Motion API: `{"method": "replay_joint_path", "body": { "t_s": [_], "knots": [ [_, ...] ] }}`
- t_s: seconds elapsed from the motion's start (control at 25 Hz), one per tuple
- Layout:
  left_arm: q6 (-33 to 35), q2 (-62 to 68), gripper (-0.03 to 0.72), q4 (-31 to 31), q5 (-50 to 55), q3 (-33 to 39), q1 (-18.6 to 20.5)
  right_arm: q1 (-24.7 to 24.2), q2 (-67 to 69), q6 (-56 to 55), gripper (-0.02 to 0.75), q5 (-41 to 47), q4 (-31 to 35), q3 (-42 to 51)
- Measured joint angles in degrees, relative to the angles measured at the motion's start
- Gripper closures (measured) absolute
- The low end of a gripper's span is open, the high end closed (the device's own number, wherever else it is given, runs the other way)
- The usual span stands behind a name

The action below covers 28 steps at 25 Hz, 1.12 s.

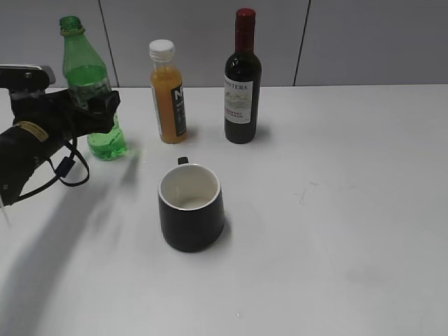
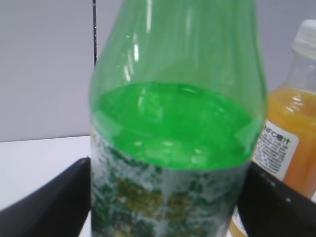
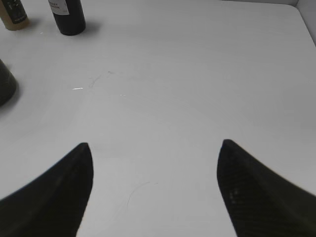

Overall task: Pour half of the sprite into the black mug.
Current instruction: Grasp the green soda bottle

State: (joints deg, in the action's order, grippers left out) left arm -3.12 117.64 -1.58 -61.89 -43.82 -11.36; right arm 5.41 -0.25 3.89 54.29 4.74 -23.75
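The sprite (image 1: 78, 70), a green plastic bottle with a green cap, stands upright at the back left of the white table (image 1: 336, 210). It fills the left wrist view (image 2: 173, 123), about half full of liquid. My left gripper (image 1: 96, 105) is open around its labelled middle, and both black fingers are at its sides in the wrist view (image 2: 168, 197). The black mug (image 1: 190, 224), white inside, stands upright and empty in the middle of the table, to the front right of the sprite; its edge shows in the right wrist view (image 3: 6, 86). My right gripper (image 3: 155, 163) is open and empty above bare table.
An orange juice bottle (image 1: 168, 98) with a white cap stands right of the sprite, also in the left wrist view (image 2: 289, 143). A dark wine bottle (image 1: 242, 84) stands further right at the back. A grey wall runs behind the table.
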Motion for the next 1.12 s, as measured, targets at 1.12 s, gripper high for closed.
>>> {"method": "replay_joint_path", "body": {
  "t_s": [1.12],
  "knots": [
    [8.2, 2.7, 0.267, -1.3, 3.0, -4.9, 0.0, 0.0, 0.0, 0.0, 0.148, 0.0, 0.1, 0.0]
  ]
}}
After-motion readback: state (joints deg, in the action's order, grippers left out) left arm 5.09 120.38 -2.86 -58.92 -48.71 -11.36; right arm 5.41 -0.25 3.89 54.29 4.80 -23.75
